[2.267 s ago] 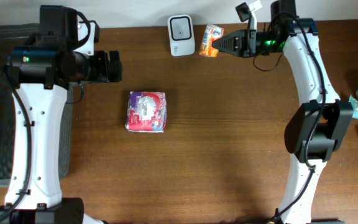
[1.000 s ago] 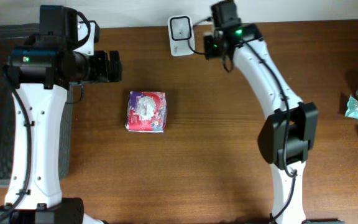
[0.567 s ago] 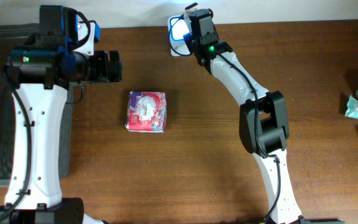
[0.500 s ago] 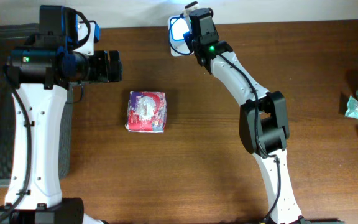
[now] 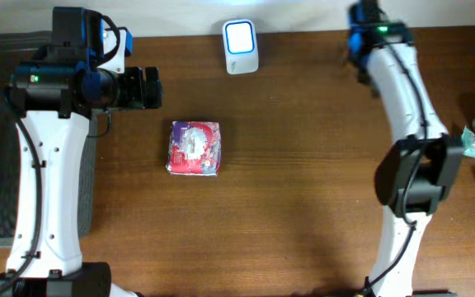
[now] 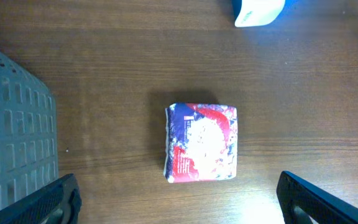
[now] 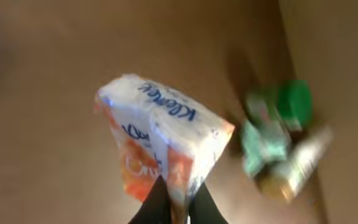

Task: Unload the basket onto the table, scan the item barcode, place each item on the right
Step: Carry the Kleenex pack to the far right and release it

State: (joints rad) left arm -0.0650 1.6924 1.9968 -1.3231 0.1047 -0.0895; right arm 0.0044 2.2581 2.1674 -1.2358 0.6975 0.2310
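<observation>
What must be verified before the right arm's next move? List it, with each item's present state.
1. Right tool shut on the tissue pack: ok.
2. Grip secure: cannot tell; only one edge of the pack is pinched.
3. Barcode side known: cannot tell; no barcode shows on the faces in view.
4. Scanner standing at the back edge of the table, face lit blue: ok.
5. Pack in front of the scanner: not ok; the right arm is well off to its side.
6. Left tool open, holding nothing, apart from the scanner: ok.
</observation>
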